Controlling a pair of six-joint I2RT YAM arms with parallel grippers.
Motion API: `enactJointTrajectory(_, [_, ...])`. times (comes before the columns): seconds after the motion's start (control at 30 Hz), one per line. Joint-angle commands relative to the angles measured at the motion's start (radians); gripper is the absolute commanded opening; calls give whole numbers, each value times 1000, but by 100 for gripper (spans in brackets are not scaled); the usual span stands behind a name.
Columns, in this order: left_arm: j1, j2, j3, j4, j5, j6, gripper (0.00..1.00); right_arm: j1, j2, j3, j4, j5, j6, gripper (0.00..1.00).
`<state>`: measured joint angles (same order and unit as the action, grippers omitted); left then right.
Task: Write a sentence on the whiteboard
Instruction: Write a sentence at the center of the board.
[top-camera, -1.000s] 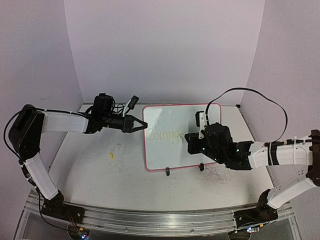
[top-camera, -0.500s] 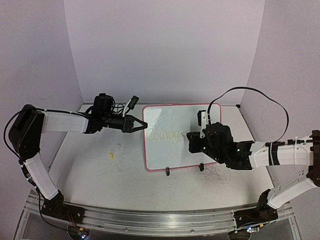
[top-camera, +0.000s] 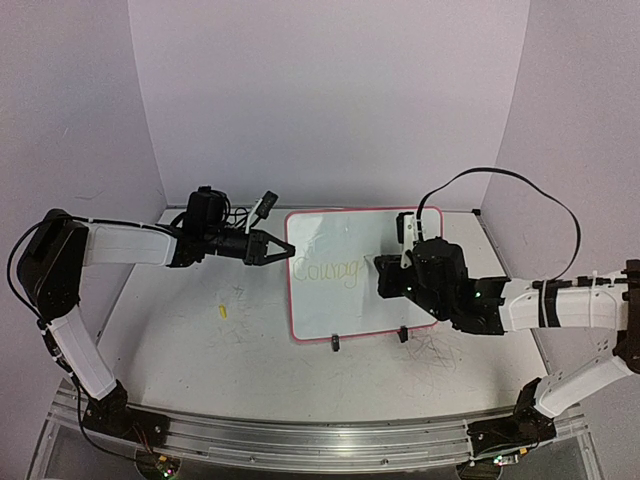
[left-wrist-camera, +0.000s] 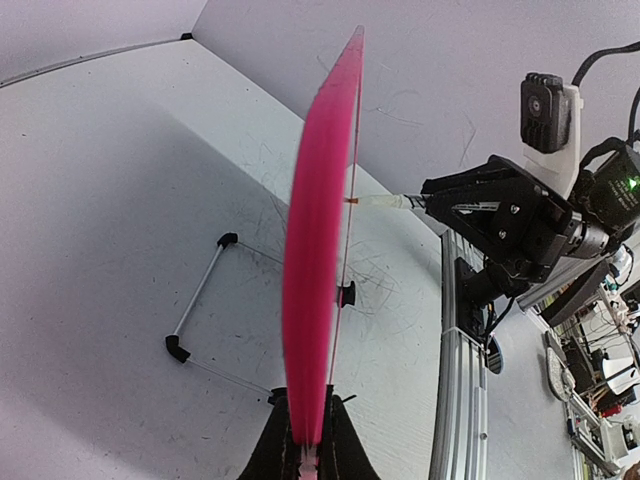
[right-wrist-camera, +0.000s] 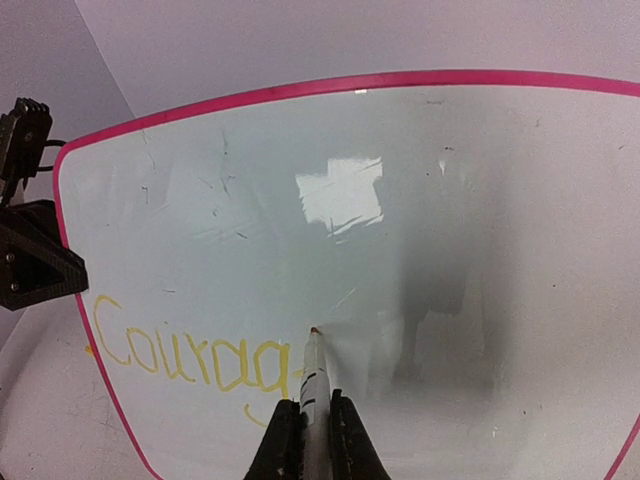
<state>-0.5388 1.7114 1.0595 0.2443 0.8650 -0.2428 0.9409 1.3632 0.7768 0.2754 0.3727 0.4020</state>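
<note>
Overhead view looks down from behind; wrist views share the whiteboard (top-camera: 345, 300), close up.

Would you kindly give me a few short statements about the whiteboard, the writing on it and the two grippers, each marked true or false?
1. The left gripper is shut on the rim of the whiteboard. True.
2. The right gripper is empty. False: it holds a marker, whose tip is at the board.
3. The sentence reads "Courag". True.
4. The writing is black. False: it is yellow.
5. The whiteboard lies flat on the table. False: it stands up on its lower edge, as the left wrist view shows.
</note>
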Motion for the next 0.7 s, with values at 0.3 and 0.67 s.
enactJointTrajectory(0.3, [-3, -47, 1, 27, -26, 28, 0, -4, 14, -8, 12, -47, 20, 0])
enactJointTrajectory(0.67, [-3, -45, 0, 27, -27, 27, 0, -3, -10, -73, -11, -60, 58, 0])
